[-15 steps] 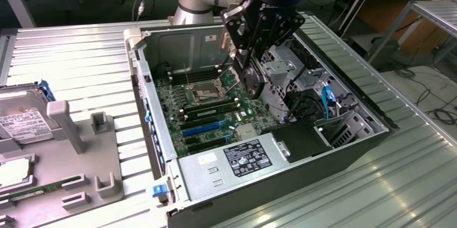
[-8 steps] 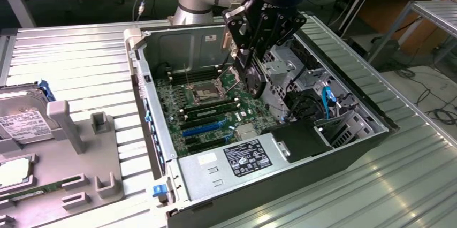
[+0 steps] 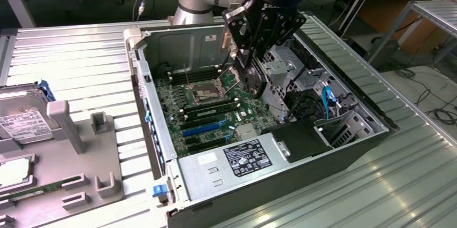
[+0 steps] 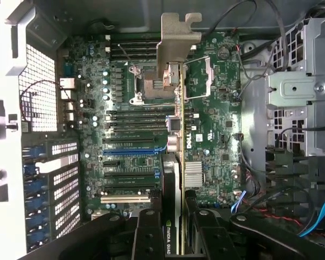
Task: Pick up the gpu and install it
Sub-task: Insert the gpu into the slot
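**Gripper holding the gpu above the open case**

*Wrist view.* Black fingers (image 4: 147,235) of the gripper (image 4: 180,219) lie closest to us. They are clamped on either face of the gpu (image 4: 172,173), which we see edge-on with its silver bracket (image 4: 176,43) at the far end. Beyond it lies the motherboard (image 4: 216,124). The processor socket (image 4: 149,81) sits behind the bracket, and the blue slot (image 4: 127,152) lies among the expansion slots beside the card. The card hangs clear of the board and is seated in no slot.

*Exterior view.* The gripper (image 3: 246,59) reaches down into the open case (image 3: 343,147), which lies on its side on the bench (image 3: 71,51). The gpu (image 3: 253,82) hangs below the gripper, above the motherboard (image 3: 207,105). A blue cable (image 3: 328,99) lies near it on the exterior view's right. A hard drive (image 3: 21,121) rests by a grey tray (image 3: 93,147) at the exterior view's left, well apart.

We judge the step in hand to be bringing the card to its slot. Done well, this means a firm grip and a card kept clear of the cable and the socket. The connector edge should lie parallel to the slot, with the bracket toward the rear slot covers (image 4: 62,179).
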